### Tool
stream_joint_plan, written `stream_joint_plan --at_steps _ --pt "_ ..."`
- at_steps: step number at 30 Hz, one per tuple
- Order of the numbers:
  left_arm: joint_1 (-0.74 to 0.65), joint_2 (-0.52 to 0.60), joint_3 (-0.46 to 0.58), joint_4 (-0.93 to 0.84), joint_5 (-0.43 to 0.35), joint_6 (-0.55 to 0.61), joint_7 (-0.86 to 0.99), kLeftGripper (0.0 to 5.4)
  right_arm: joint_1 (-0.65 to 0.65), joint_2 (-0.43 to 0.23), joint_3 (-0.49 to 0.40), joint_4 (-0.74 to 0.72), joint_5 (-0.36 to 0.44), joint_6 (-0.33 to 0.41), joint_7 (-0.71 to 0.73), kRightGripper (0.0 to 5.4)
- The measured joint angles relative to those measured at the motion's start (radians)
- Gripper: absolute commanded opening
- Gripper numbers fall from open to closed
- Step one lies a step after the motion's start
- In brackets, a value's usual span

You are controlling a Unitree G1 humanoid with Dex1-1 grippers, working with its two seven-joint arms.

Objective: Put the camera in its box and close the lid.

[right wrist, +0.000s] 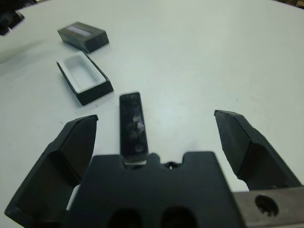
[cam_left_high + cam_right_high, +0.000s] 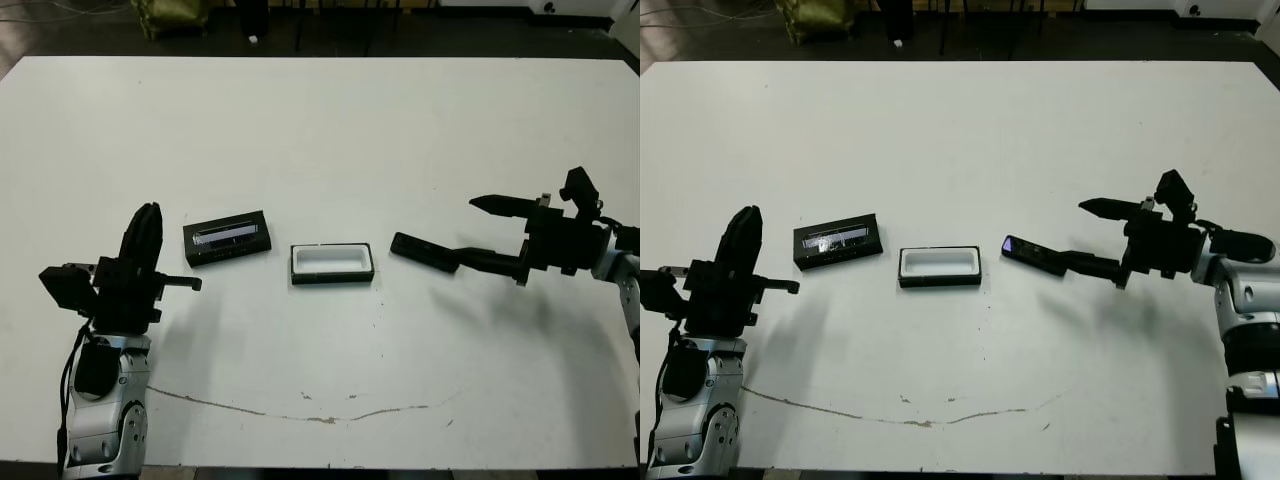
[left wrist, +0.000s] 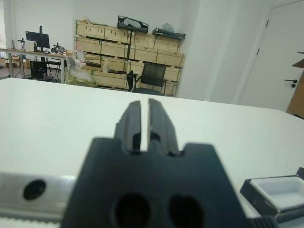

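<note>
On the white table (image 2: 320,130), at its far left, the left gripper (image 2: 146,238) stands well in from the near edge with its two black fingers (image 3: 134,124) pressed almost together, only a thin slit between them, and nothing held. It is well apart from the task's things, hanging over the tabletop's left part with its dark shadow falling on the surface to its right.

Just to the right of that arm lies the lid (image 2: 228,237), a flat black cover with its glossy silver-blue strip facing up, slightly turned on the table. Beside it, near but not touching, sits the box (image 2: 332,263), open, its white lining showing inside the black rim and nothing in it.

Further right, a small gap away from the box, the camera (image 2: 423,251) lies flat on the table as a plain black bar, pointing slantwise toward the box. In the right wrist view the camera (image 1: 133,123) lies between the spread fingers, with its near end hidden behind the gripper's body.

At the far right, the right gripper (image 2: 480,231) reaches in from the table's edge with its fingers (image 1: 247,145) spread wide. Neither finger touches the camera. A thin brownish crack or stain (image 2: 300,410) runs along the table's near part.
</note>
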Motion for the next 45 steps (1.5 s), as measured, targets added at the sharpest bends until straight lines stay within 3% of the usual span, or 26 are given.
stream_joint_plan --at_steps 5,33,36,43,45 --pt "0.002 0.000 -0.001 0.000 -0.003 0.004 0.000 0.00 -0.020 0.017 0.003 0.065 -0.032 -0.040 0.002 5.38" --pt "0.002 0.000 0.000 0.011 -0.003 0.002 -0.007 0.00 -0.035 0.057 0.013 0.053 -0.046 -0.016 0.029 5.38" --pt "0.002 0.000 0.000 0.011 -0.001 0.002 -0.004 0.00 -0.024 0.058 0.015 0.040 -0.051 -0.020 0.020 5.13" --pt "0.002 0.000 0.000 0.007 -0.002 0.002 -0.004 0.00 -0.003 0.061 0.027 -0.002 -0.053 -0.015 0.005 3.61" --pt "0.002 0.000 0.000 0.007 -0.003 0.002 -0.005 0.00 0.002 0.064 0.033 0.000 -0.054 -0.016 0.004 3.51"
